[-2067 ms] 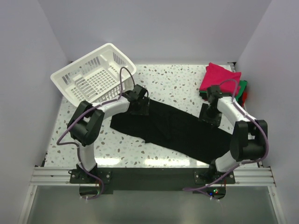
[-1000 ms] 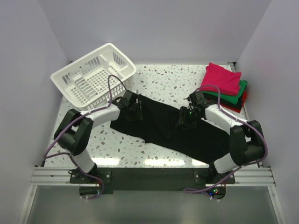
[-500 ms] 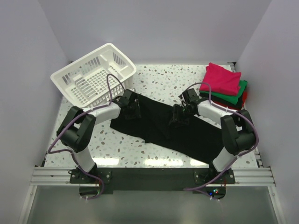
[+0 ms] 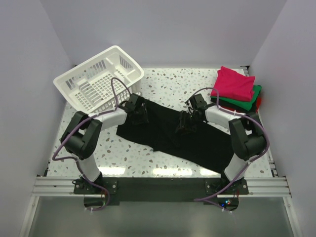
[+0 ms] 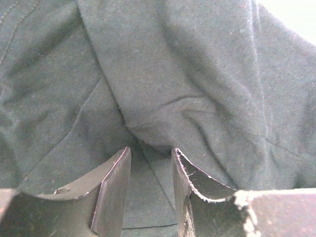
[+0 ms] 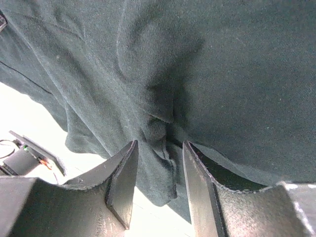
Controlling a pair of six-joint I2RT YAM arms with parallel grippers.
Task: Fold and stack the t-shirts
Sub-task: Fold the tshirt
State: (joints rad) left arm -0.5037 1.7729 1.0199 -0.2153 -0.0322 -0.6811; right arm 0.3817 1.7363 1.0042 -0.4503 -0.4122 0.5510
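Observation:
A large black t-shirt (image 4: 207,143) lies spread slantwise across the table, wrinkled. My left gripper (image 4: 139,116) is down on its upper left part; in the left wrist view the gripper (image 5: 150,152) is open, with black cloth (image 5: 197,89) creased into a fold between the fingers. My right gripper (image 4: 184,126) is down on the shirt's middle; in the right wrist view it (image 6: 160,145) is open, straddling a bunched fold with a hem (image 6: 160,133). Folded shirts are stacked at the back right: magenta (image 4: 234,83) on top, green (image 4: 243,104) under it, red and black edges (image 4: 257,102) below.
A white slatted basket (image 4: 98,79) stands tilted at the back left, close behind my left arm. Bare speckled tabletop (image 4: 177,81) lies behind the shirt and at the front left (image 4: 106,153). Walls close in on the left, back and right.
My right gripper has moved left from near the stack to the shirt's middle and lowered onto it. My left gripper has shifted slightly and stays on the shirt's upper left part.

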